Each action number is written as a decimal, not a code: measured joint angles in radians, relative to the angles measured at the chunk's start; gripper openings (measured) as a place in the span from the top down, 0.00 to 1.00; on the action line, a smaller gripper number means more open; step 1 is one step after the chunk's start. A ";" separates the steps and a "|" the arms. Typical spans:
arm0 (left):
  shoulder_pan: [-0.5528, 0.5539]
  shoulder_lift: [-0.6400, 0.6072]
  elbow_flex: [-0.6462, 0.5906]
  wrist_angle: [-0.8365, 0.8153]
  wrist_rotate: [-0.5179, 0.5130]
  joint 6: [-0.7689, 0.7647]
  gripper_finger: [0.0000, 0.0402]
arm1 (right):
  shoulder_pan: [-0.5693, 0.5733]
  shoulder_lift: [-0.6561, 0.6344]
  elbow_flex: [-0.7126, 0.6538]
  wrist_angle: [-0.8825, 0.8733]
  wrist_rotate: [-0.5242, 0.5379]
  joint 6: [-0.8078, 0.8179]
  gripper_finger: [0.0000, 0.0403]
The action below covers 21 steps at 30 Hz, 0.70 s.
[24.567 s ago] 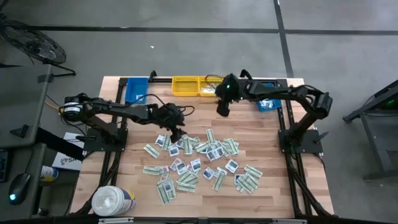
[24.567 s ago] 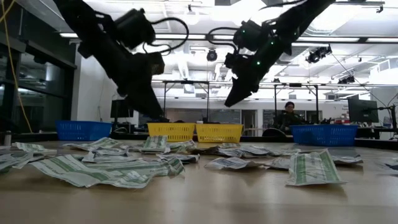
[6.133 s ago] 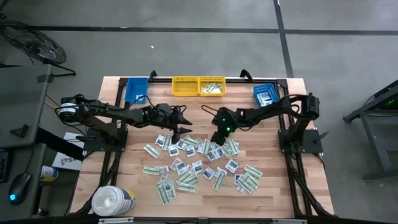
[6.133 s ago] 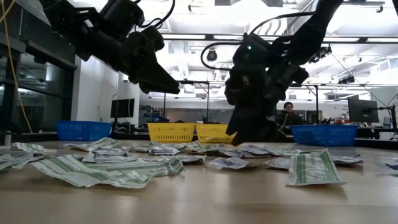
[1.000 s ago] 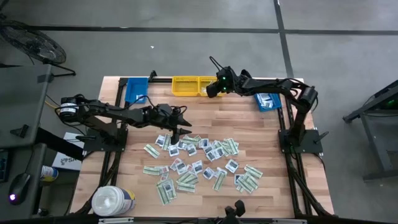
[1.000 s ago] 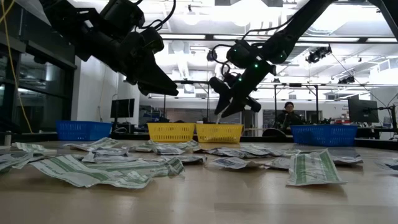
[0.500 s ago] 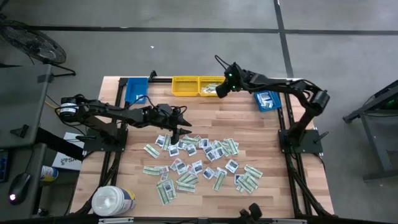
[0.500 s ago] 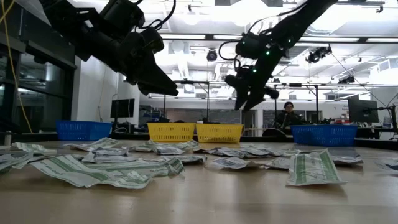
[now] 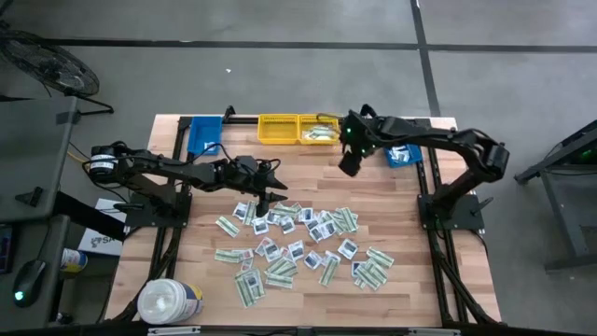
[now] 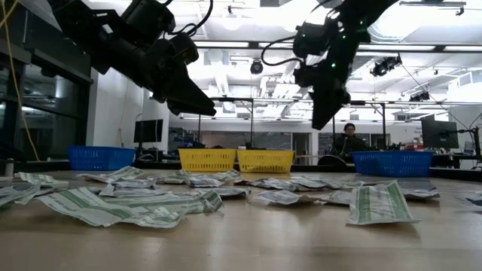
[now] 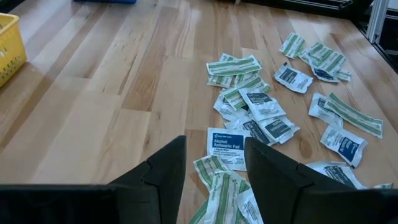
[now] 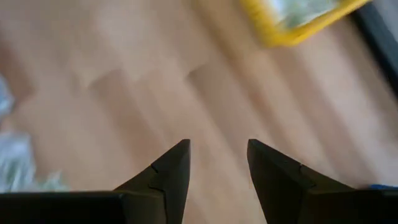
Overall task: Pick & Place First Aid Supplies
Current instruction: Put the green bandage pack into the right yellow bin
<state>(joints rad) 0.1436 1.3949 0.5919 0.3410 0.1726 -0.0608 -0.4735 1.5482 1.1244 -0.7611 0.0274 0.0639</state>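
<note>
The first aid packets [image 9: 298,238] lie flat and scattered across the middle of the wooden table: pale green-white strips and squarish white ones, seen close up in the left wrist view [image 11: 261,112]. My left gripper [image 9: 272,194] hovers open above the heap's far left edge, with a white square packet [image 11: 227,142] below its fingers [image 11: 214,140]. My right gripper [image 9: 346,170] is open and empty and points down over bare wood [image 12: 217,144], just on the near side of the right yellow bin [image 9: 319,132], which holds some strips.
Two yellow bins [image 9: 278,129] stand side by side at the far edge, with a blue bin [image 9: 203,133] on the left and another [image 9: 401,149] on the right. A big white tub [image 9: 170,301] sits at the near left corner. Bare wood lies between bins and packets.
My right gripper has swung from above the right yellow bin toward the table's right and near side and has tipped to point down over bare wood. A pale packet at its fingertips a second ago no longer shows there. The left arm and the packets have kept still.
</note>
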 joint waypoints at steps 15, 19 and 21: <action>0.000 0.000 0.000 -0.001 0.000 -0.005 0.60 | 0.284 0.000 -0.188 0.049 -0.085 -0.080 0.62; 0.000 0.000 0.000 0.000 0.000 -0.005 0.60 | 0.351 0.000 -0.260 0.152 -0.087 -0.070 0.62; 0.000 0.000 0.000 -0.001 0.000 -0.005 0.60 | 0.376 0.000 -0.286 0.186 -0.086 -0.071 0.62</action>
<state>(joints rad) 0.1440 1.3948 0.5919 0.3405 0.1722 -0.0654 -0.0971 1.5486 0.8382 -0.5746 -0.0589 -0.0071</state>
